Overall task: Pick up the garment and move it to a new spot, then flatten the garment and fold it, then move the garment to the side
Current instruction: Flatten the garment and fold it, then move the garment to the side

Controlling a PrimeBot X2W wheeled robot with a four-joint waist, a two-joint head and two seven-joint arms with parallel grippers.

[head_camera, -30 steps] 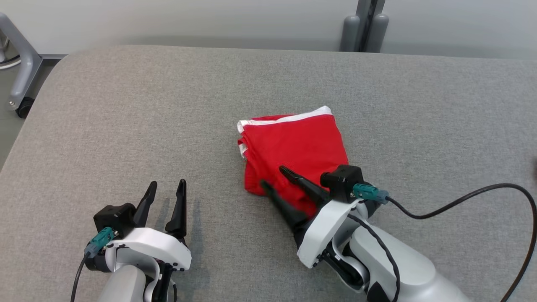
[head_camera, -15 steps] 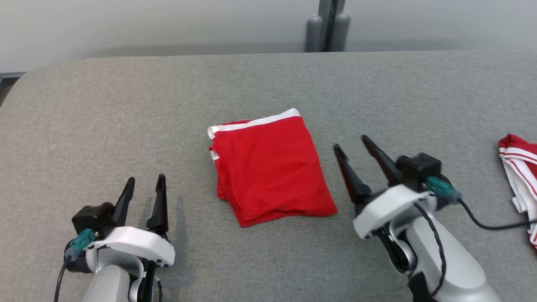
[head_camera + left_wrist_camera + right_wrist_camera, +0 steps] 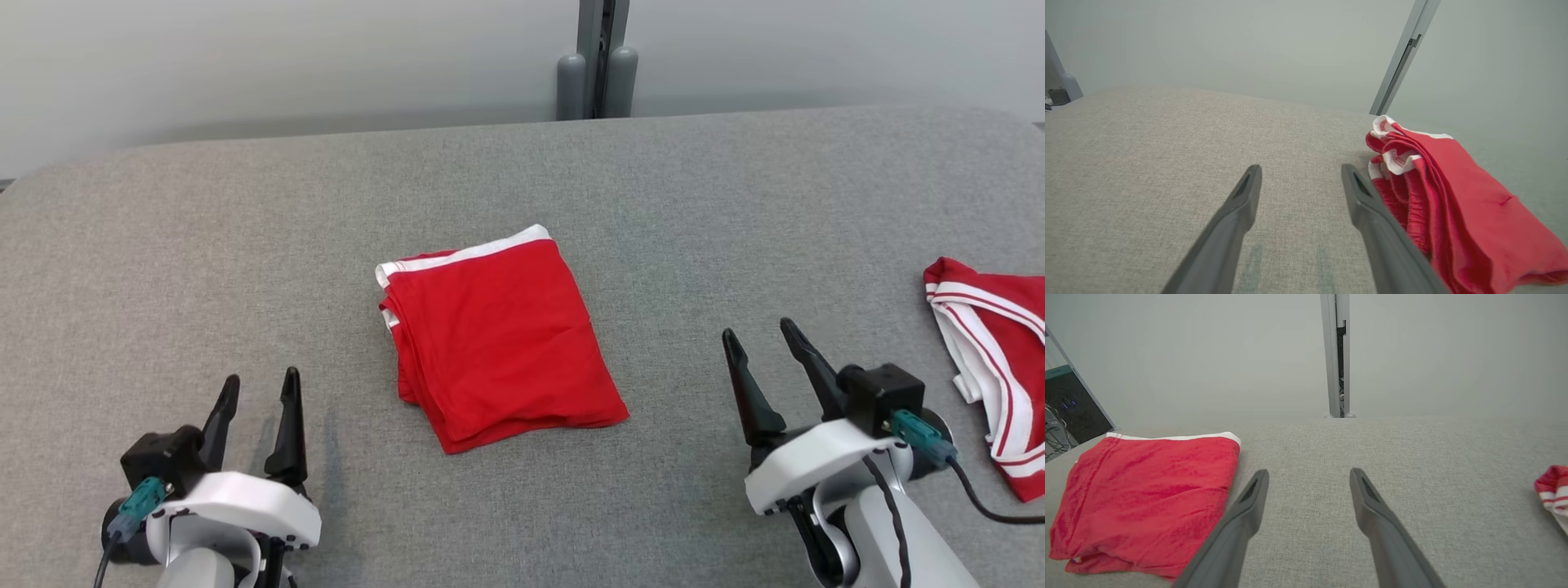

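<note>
**Step (judged):** the fold looks done; what seems to remain is the move to the side. Approach low from the near edge; take every layer in one bite, since a bite on the top layer alone would likely peel the stack open; one pincer at each near corner would serve best; lift little, carry level, set down without dragging; keep clear of the striped garment, which lies folded to the right of the right pincer.

**Left pincer****:** jaws spread wide; nothing held.

**Right pincer****:** jaws spread wide; nothing held.

**Garment****, place:** flat on the table, between the two pincers; ahead and to the right of the left pincer, near but apart; ahead and to the left of the right pincer, apart.

**Garment, look:** red cloth with a white band along the far edge; folded to a compact, slightly skewed rectangle; several layers stacked, their edges stepped and a little loose on the side facing the left pincer; top face fairly smooth with a few shallow creases; soft and limp by the look of it, so likely to sag where unsupported.
</note>
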